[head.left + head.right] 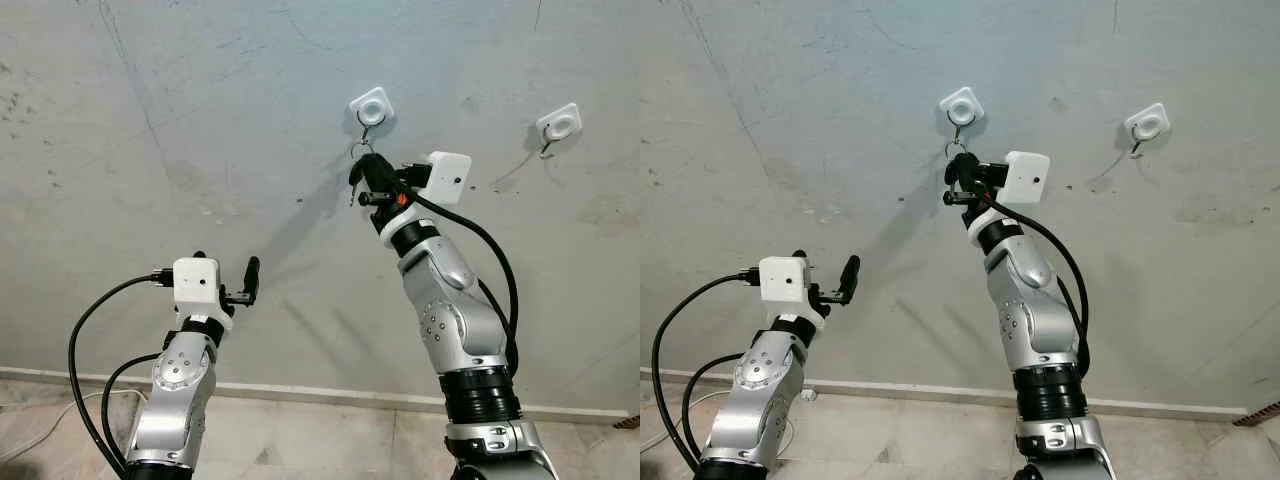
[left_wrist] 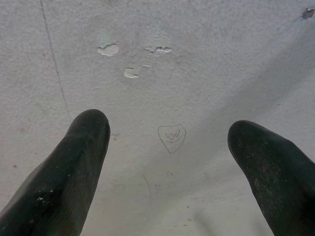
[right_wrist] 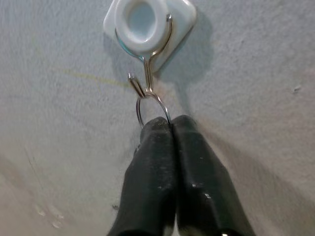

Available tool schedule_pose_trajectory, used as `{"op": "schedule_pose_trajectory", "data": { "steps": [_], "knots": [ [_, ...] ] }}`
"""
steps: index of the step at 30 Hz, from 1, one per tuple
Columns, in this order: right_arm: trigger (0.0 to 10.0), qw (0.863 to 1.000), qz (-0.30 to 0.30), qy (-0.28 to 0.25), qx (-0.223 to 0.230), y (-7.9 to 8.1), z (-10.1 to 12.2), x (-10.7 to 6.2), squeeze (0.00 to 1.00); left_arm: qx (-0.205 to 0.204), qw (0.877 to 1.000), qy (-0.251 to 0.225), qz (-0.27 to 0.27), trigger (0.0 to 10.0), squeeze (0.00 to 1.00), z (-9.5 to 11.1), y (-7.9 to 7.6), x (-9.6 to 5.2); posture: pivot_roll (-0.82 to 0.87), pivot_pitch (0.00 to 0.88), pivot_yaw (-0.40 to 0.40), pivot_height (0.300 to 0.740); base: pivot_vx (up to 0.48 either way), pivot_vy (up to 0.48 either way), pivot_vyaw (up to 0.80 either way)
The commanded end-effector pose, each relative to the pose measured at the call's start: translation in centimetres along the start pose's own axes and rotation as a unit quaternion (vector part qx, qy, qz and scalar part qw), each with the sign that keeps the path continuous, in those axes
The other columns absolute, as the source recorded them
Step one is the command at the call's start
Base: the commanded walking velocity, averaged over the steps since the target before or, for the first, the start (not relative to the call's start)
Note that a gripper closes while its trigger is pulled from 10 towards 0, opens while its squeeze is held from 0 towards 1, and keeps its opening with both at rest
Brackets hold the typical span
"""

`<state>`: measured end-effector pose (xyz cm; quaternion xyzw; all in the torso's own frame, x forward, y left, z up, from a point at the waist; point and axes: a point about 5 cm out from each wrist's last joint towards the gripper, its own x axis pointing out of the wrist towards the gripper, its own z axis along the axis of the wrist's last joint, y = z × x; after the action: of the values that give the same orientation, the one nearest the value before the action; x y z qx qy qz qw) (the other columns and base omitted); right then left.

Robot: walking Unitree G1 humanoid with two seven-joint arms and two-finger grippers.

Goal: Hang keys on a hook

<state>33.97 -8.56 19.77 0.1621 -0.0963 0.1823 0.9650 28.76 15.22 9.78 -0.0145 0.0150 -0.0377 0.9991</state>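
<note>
1. The right gripper (image 3: 170, 123) is reaching up the grey plaster wall (image 1: 200, 120), its two black fingers (image 3: 147, 167) pressing together on a thin silver key ring (image 3: 152, 105).
2. That ring is touching the wire hook of the white square wall hook (image 3: 147, 22).
3. A dark key (image 1: 355, 180) is dangling beside the fingers.
4. The left gripper (image 2: 167, 142) is idling lower down with fingers spread, holding nothing.
5. A second white hook (image 1: 558, 124) is sitting further right.

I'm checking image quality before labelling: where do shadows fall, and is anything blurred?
Left eye view: sharp; the right arm throws a long shadow on the wall, lower left of the hook. Right wrist view: hook and key ring crisp, the right tool slightly soft. Left wrist view: left tool close and soft.
</note>
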Motion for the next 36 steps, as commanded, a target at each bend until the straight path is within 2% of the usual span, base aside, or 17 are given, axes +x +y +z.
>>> {"op": "schedule_pose_trajectory", "data": {
  "steps": [1, 2, 4, 10, 15, 18, 23, 26, 27, 31, 36],
  "knots": [
    [10.0, 0.997, -0.033, 0.061, -0.025, -1.5, -2.7, -1.3, 1.00, 0.006, 1.000, 0.002, -0.001, 10.0, 0.00, 0.1, 0.1, 0.2, -0.01, 0.023, 0.009, 0.740, 0.000, 0.000, 0.00],
    [10.0, 0.995, -0.030, 0.054, -0.075, -1.6, -2.7, -1.6, 1.00, 0.005, 1.000, 0.000, -0.001, 10.0, 0.00, 0.1, 0.1, 0.2, -0.01, 0.022, 0.009, 0.740, 0.000, 0.000, 0.00],
    [10.0, 0.993, -0.021, 0.041, -0.109, -1.5, -2.4, -1.9, 1.00, 0.004, 1.000, -0.003, -0.002, 10.0, 0.00, 0.2, 0.1, 0.2, -0.01, 0.020, 0.010, 0.740, 0.000, 0.000, 0.00],
    [10.0, 0.991, -0.028, 0.031, -0.130, -1.9, -2.2, -2.5, 1.00, 0.007, 1.000, -0.006, -0.003, 10.0, 0.00, 0.4, 0.2, 0.2, -0.01, 0.018, 0.010, 0.740, 0.000, 0.000, 0.00],
    [10.0, 0.984, -0.037, 0.017, -0.176, -2.5, -2.2, -3.4, 1.00, 0.016, 1.000, -0.005, 0.003, 10.0, 0.00, 0.3, 0.7, -0.1, -0.01, 0.017, 0.009, 0.740, 0.000, 0.000, 0.00],
    [10.0, 0.972, -0.054, 0.017, -0.228, -3.3, -2.5, -4.7, 1.00, 0.026, 1.000, -0.004, 0.007, 10.0, 0.00, 0.1, 1.1, -0.6, -0.01, 0.018, 0.009, 0.740, 0.000, 0.000, 0.00],
    [10.0, 0.966, -0.071, 0.023, -0.248, -3.9, -3.2, -6.3, 1.00, 0.036, 0.999, 0.007, 0.017, 10.0, 0.00, -0.5, 1.5, -1.2, -0.01, 0.016, 0.005, 0.740, 0.000, 0.000, 0.00],
    [10.0, 0.963, -0.072, 0.039, -0.256, -4.1, -4.1, -8.0, 1.00, 0.051, 0.998, 0.017, 0.021, 10.0, 0.00, -1.1, 1.9, -2.1, -0.01, 0.017, 0.004, 0.740, 0.000, 0.000, 0.00],
    [10.0, 0.963, -0.076, 0.053, -0.252, -4.2, -4.7, -9.0, 1.00, 0.053, 0.998, 0.024, 0.020, 10.0, 0.00, -1.6, 2.2, -2.8, -0.01, 0.017, 0.004, 0.740, 0.000, 0.000, 0.00],
    [10.0, 0.962, -0.080, 0.062, -0.253, -4.3, -5.1, -10.0, 1.00, 0.059, 0.998, 0.022, 0.021, 10.0, 0.00, -1.7, 2.5, -3.5, -0.02, 0.018, 0.002, 0.740, 0.000, 0.000, 0.00],
    [10.0, 0.966, -0.086, 0.079, -0.232, -4.2, -5.2, -11.3, 1.00, 0.057, 0.997, 0.041, 0.029, 10.0, 0.00, -2.2, 3.1, -4.7, -0.02, 0.019, 0.002, 0.740, 0.000, 0.000, 0.00]
  ]
}}
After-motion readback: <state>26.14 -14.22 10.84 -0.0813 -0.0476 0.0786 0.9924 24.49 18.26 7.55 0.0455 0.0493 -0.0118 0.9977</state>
